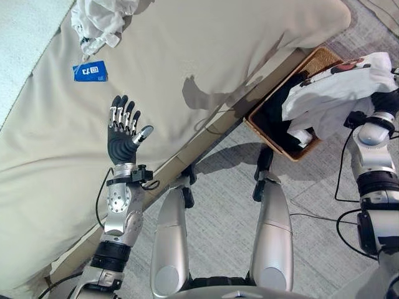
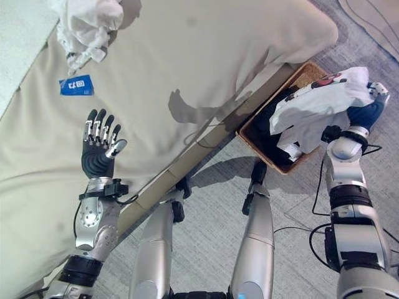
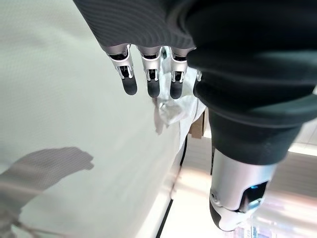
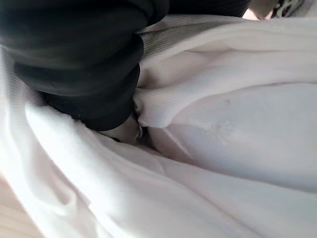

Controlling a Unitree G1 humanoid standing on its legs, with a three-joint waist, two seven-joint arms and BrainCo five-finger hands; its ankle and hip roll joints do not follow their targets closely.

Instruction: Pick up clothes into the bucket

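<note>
Above the wicker basket (image 1: 267, 128), the right hand (image 2: 368, 113) was raised with a white garment (image 1: 336, 93) draped over it and hanging down into the basket; its fingers were closed on the garment. The left hand (image 1: 123, 134) was held upright over the bed (image 1: 206, 50), fingers straight and spread, with a second white garment (image 1: 100, 22) lying well beyond its fingertips.

A small blue rectangular card or tag (image 1: 90, 71) with white markings lies on the beige bed cover (image 1: 206, 50), near a crumpled white cloth (image 1: 100, 18); its marks are too small to read; the white garment with a red-and-dark print (image 2: 318, 106) over the woven brown basket (image 1: 312, 65) shows no legible letters.
</note>
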